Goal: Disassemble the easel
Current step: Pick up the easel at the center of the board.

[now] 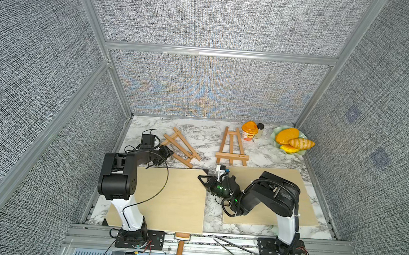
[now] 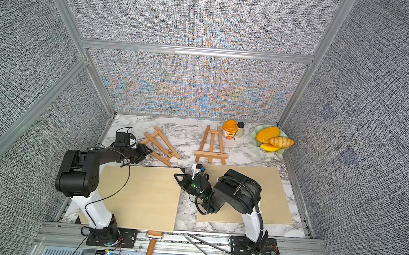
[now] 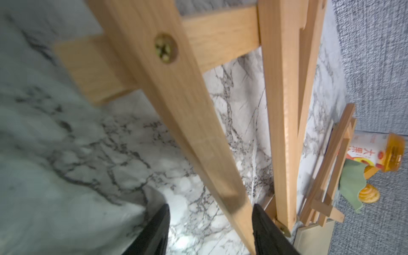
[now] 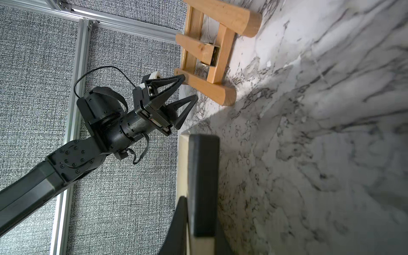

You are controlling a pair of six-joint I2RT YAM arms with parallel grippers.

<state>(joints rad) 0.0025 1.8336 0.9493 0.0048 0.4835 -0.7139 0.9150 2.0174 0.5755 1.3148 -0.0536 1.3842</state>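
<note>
The left gripper (image 4: pixel 189 86) stands spread around one leg end of the easel (image 1: pixel 181 147). Only one fingertip (image 4: pixel 181 77) touches wood, which the left wrist view shows and the top views leave unclear. The right gripper (image 1: pixel 202 179) is closed on a board (image 1: pixel 169 194) corner. The easel lies flat on the marble table (image 1: pixel 198 132), far left.

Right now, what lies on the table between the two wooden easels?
Nothing lies there. In both top views, only bare marble table separates the left easel from the right easel.
</note>
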